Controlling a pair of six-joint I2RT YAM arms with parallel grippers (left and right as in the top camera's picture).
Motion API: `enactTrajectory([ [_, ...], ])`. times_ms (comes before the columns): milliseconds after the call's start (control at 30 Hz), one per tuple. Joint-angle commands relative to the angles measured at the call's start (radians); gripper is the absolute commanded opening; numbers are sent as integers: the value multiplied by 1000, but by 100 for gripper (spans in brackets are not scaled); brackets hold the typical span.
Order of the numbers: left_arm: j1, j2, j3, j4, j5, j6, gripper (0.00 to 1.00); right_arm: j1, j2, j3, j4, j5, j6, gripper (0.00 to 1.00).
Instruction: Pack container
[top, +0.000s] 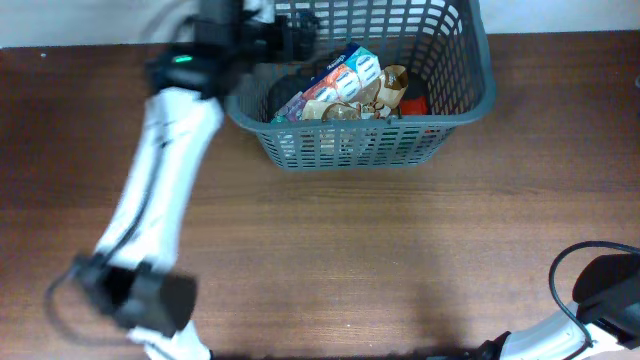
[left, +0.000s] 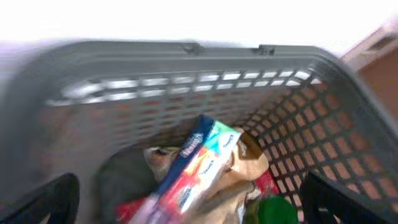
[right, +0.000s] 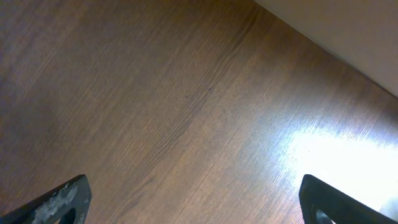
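My left tool hangs over the left part of the basket, which stands at the far side of the table, a little right of the middle. Its jaws stand fully apart and hold nothing. A colourful box lies below them, leaning on a brown bag; the wrist view is blurred, but I see no contact with my fingers. My right tool is also wide open and empty, high over bare table at the near right corner, well apart from the basket. I see no groceries on the table outside the basket, so I judge the packing is close to finished, and the step in hand is to take the left tool out cleanly. To do this well I should go straight up first with the jaws open, so that no finger catches the box, which sits tilted and could slide. My arm crosses the left rim, so I should clear the rim before I swing left. A sideways pull too early may hook the slotted wall and drag the basket along the table.
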Motion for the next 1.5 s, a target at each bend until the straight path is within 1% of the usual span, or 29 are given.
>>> enactTrajectory([
  [0,45,-131,8,-110,15,53,99,-1,-18,-4,-1,-2,12,99],
  [33,62,-175,8,-188,15,53,99,-1,-18,-4,-1,-2,12,99],
  [200,70,-279,8,-399,10,53,99,-1,-18,-4,-1,-2,12,99],
  [300,70,-339,8,-533,-53,53,99,-1,-18,-4,-1,-2,12,99],
  [600,70,-518,8,-797,-210,53,99,-1,-18,-4,-1,-2,12,99],
  [700,70,-601,8,-837,-213,52,99,-1,-18,-4,-1,-2,12,99],
  [733,70,-661,8,-857,-211,52,99,-1,-18,-4,-1,-2,12,99],
  [900,70,-834,8,-919,-209,43,99,-1,-18,-4,-1,-2,12,99],
  [933,70,-871,7,-925,-196,37,99,-1,-18,-4,-1,-2,12,98],
  [1033,70,-978,3,-925,-84,38,99,-1,-18,-4,-1,-2,12,99],
  [1100,70,-1041,0,-925,-39,37,99,-1,-18,-4,-1,-2,12,99],
  [1333,70,-1231,-57,-925,-44,38,99,-1,-18,-4,-1,-2,12,99],
  [1467,70,-1275,-57,-925,-45,38,99,-1,-18,-4,-1,-2,12,99],
])
